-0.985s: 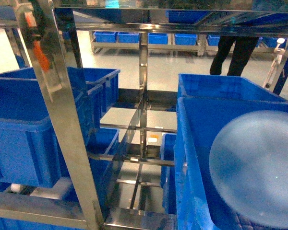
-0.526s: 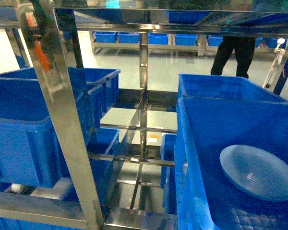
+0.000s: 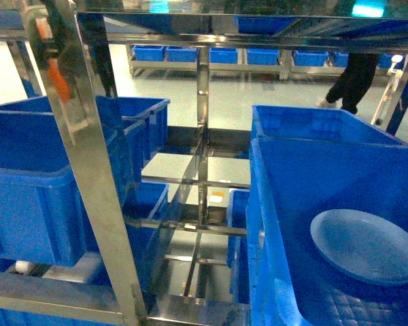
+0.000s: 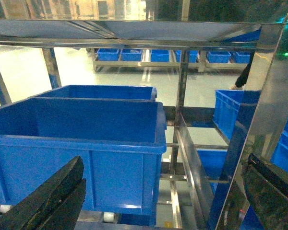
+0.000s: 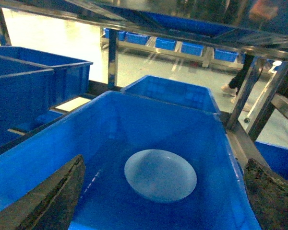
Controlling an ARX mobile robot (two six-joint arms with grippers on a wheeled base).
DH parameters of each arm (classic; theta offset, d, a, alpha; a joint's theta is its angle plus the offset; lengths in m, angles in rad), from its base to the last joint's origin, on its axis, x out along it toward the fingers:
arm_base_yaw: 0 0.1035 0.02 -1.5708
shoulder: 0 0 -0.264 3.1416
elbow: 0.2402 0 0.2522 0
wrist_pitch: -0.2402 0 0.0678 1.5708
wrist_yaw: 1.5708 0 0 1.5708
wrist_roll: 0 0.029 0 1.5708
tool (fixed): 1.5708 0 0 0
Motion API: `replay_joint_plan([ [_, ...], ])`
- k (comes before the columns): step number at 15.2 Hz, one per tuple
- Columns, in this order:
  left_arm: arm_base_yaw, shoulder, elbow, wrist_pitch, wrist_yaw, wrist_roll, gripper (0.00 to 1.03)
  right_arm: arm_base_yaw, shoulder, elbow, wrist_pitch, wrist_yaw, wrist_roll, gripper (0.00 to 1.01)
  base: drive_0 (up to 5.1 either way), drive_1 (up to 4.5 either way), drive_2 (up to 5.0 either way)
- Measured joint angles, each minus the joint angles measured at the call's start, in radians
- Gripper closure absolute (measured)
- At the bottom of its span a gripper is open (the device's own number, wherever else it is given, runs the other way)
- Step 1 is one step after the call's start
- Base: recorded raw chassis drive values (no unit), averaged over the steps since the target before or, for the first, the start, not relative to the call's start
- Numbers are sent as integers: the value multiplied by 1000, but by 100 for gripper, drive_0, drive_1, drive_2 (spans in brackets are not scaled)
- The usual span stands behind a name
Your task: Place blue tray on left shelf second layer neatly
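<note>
blue tray (image 3: 368,246) in rt crate (image 3: 272,204)

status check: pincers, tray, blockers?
Both pincers open, empty. Tray flat in the right crate, not on the left shelf. Left crates fill that shelf; upright between.

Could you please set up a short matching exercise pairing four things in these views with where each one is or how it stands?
Things:
1. tray
2. right gripper
3. left gripper
4. person

Places or states:
A. walking on the floor behind the shelves
B. open, facing the left-hand crate
C. lying flat on the bottom of the right-hand crate
D. open, above the tray

Pairs: 1-C, 2-D, 3-B, 4-A
</note>
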Motion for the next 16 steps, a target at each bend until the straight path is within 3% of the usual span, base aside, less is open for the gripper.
replay_joint_plan([
  [4,0,0,0,0,0,0,5,-16,6,-16,-14,-12,0,3,0,0,0],
  [5,0,0,0,0,1,0,5,18,-15,-33,39,63,20,7,0,0,0],
  [6,0,0,0,-1,-4,0,5,131,-65,-49,56,207,62,18,0,0,0],
  [7,0,0,0,-2,2,0,5,185,-63,-48,88,270,85,27,0,0,0],
  [9,0,0,0,0,1,0,5,173,-63,-50,69,332,109,48,0,0,0],
  [10,0,0,0,0,0,0,5,176,-63,-49,71,333,117,72,0,0,0],
  [11,0,0,0,0,0,0,5,176,-63,-49,72,333,117,83,0,0,0],
  [15,0,0,0,0,0,0,5,176,-63,-49,71,333,119,99,0,0,0],
  [16,0,0,0,0,0,0,5,176,-63,-49,71,333,121,99,0,0,0],
])
